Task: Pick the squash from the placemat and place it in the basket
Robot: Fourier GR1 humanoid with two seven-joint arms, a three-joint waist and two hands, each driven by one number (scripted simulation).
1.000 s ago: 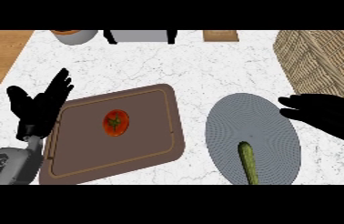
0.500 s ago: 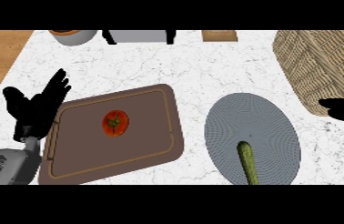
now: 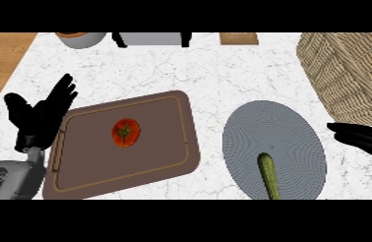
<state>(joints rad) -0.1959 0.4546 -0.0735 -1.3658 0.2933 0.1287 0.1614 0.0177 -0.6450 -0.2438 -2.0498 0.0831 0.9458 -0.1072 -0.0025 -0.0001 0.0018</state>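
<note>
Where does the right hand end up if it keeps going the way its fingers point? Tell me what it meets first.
The right hand shows at the right edge with its fingers pointing left. Straight on, it would first meet the grey placemat, above the squash. Its height over the counter is unclear, so it might pass above the mat.

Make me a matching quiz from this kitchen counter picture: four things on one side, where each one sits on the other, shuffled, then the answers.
Things:
1. squash
2. tomato
3. basket
4. left hand

Places:
A. on the brown tray
B. at the counter's right edge, far side
C. on the grey placemat
D. open, by the tray's left edge

Pairs: 1-C, 2-A, 3-B, 4-D
</note>
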